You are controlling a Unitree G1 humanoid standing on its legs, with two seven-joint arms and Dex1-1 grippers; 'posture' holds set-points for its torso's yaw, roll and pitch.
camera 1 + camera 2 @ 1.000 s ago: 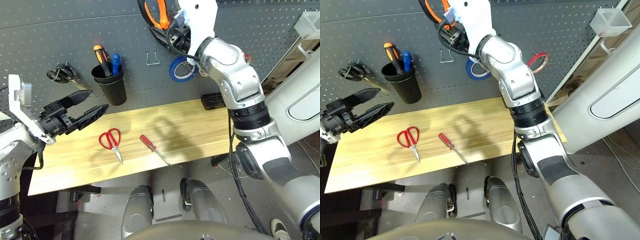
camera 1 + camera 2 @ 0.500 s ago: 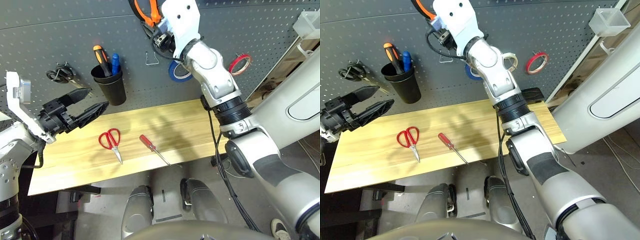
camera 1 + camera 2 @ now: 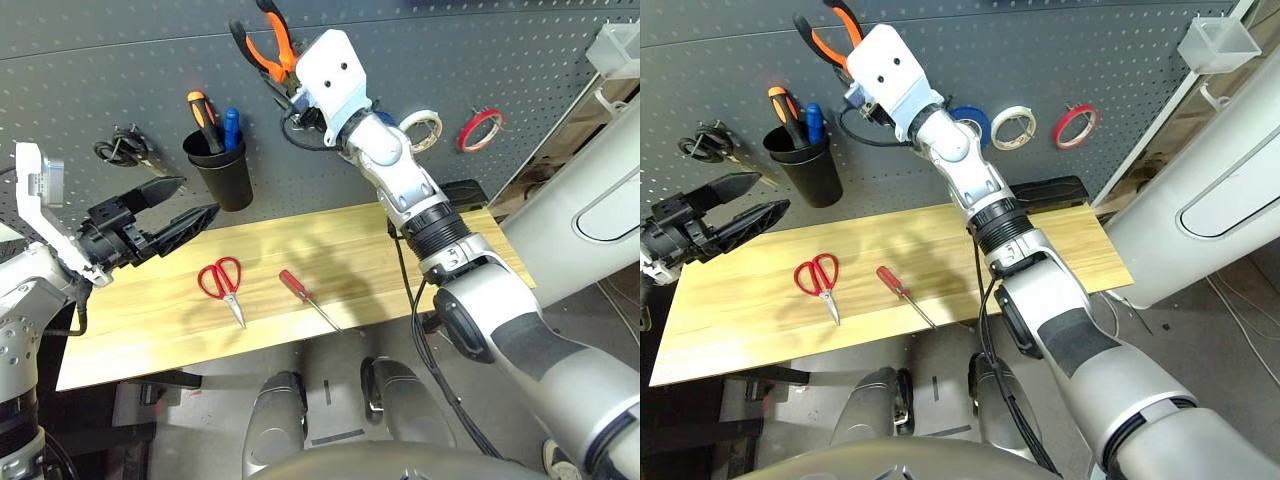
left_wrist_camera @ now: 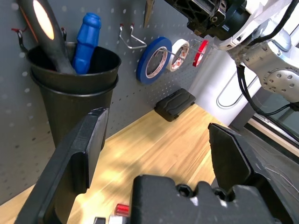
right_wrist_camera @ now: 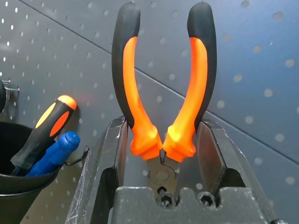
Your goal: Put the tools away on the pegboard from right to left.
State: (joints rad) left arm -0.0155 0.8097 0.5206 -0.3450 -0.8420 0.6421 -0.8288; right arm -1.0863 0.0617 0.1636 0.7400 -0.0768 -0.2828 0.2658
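Right gripper (image 5: 161, 154) grips the pliers (image 5: 163, 84) — handles up — before the pegboard (image 3: 120, 60).

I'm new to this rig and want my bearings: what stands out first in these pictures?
The right gripper holds orange-and-black pliers, handles up, against the grey pegboard, above a bare wire hook. On the wooden table lie red-handled scissors and a red-handled screwdriver. The left gripper hovers open over the table's left end.
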